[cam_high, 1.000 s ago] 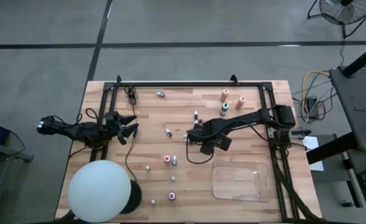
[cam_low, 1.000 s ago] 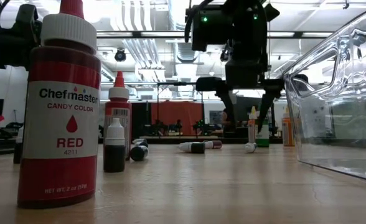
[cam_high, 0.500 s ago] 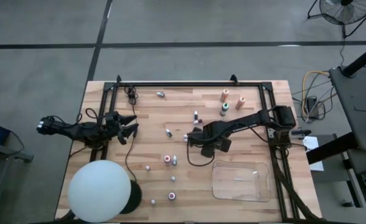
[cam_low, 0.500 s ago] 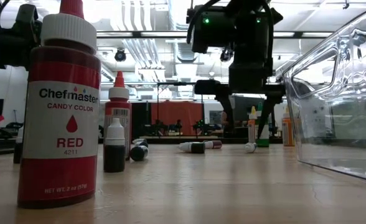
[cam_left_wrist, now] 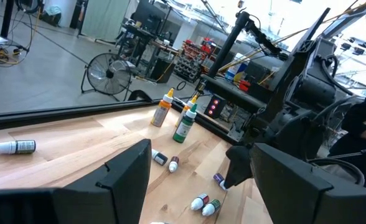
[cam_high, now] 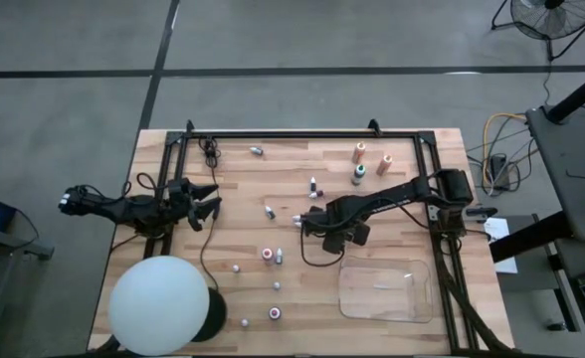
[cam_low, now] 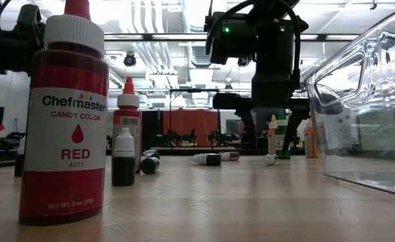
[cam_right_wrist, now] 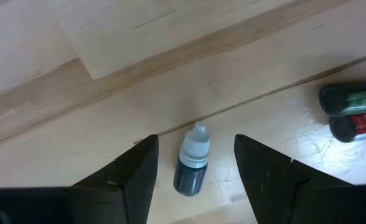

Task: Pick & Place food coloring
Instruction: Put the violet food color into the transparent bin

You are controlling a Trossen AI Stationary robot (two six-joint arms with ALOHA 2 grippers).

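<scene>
Right claw [cam_right_wrist: 195, 171] hangs over the middle of the surface [cam_high: 233, 179], fingers apart and empty, straddling one small dropper bottle [cam_right_wrist: 192, 163]: dark body, pale cap, lying flat. Bottle sits in the gap, no contact visible, so this looks like pre-grasp alignment; fingers flank the body, probably to pinch across its width. Two more bottles [cam_right_wrist: 354, 111] lie close by, clear of the fingers. Remaining food coloring is scattered on the surface; three bottles [cam_high: 359, 164] stand upright near the far edge. Clear tray [cam_high: 386, 290], likely the drop spot, is just beside the right arm. Left claw [cam_high: 207, 202] parked wide at the left side, empty.
</scene>
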